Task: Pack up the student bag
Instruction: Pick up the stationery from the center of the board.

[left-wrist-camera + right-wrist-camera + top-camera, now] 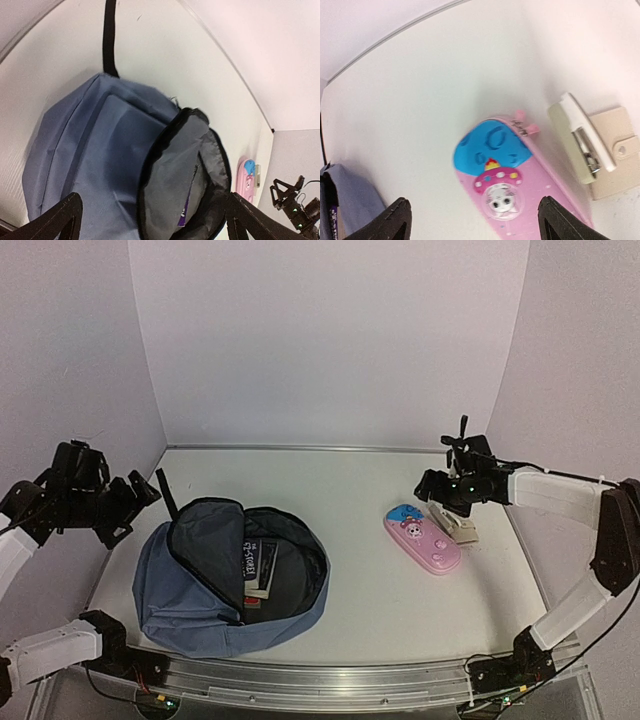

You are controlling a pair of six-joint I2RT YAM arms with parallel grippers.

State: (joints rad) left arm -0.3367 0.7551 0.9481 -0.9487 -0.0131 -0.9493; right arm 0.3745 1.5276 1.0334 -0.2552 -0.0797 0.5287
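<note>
The slate-blue student bag (190, 590) lies open on the table at the left, its dark-lined mouth (265, 565) showing a book or papers inside. It fills much of the left wrist view (90, 150). My left gripper (125, 505) hangs open and empty above the bag's left side. A pink pencil case (422, 540) with a blue end lies at the right, also in the right wrist view (510, 185). My right gripper (445, 485) is open and empty, above and just behind the case.
A beige stapler-like item (455, 525) on a tan wallet (615, 160) lies beside the pencil case on its right. A black strap (165, 495) trails from the bag toward the back. White walls enclose the table on three sides.
</note>
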